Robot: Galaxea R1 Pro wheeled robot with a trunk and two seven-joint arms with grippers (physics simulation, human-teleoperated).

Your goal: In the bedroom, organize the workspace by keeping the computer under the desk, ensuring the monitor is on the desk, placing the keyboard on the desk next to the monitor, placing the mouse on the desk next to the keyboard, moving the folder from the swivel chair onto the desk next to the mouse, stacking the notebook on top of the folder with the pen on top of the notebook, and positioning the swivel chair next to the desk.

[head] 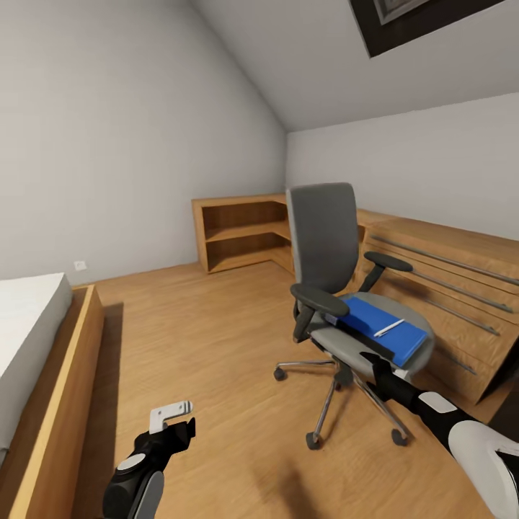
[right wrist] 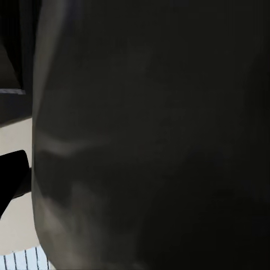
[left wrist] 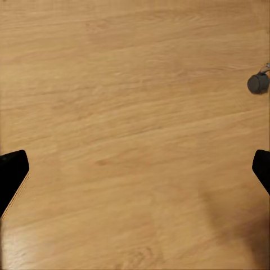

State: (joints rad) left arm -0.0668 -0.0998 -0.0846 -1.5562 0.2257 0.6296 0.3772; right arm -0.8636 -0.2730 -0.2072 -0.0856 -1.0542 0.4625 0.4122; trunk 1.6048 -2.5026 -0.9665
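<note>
On the swivel chair (head: 328, 288) seat, one blue folder (head: 382, 330) lies with one pen (head: 389, 328) on top, so moving it seems yet undone; right gripper (head: 376, 358) reaches its near edge, jaw state unclear, while left gripper (head: 173, 418) hangs spread above bare floor (head: 216, 346)

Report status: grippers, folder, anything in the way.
Left gripper low over floor, jaws open. Right gripper at swivel chair seat edge, jaws unclear. Folder on seat, pen on top. Armrest close by.
</note>
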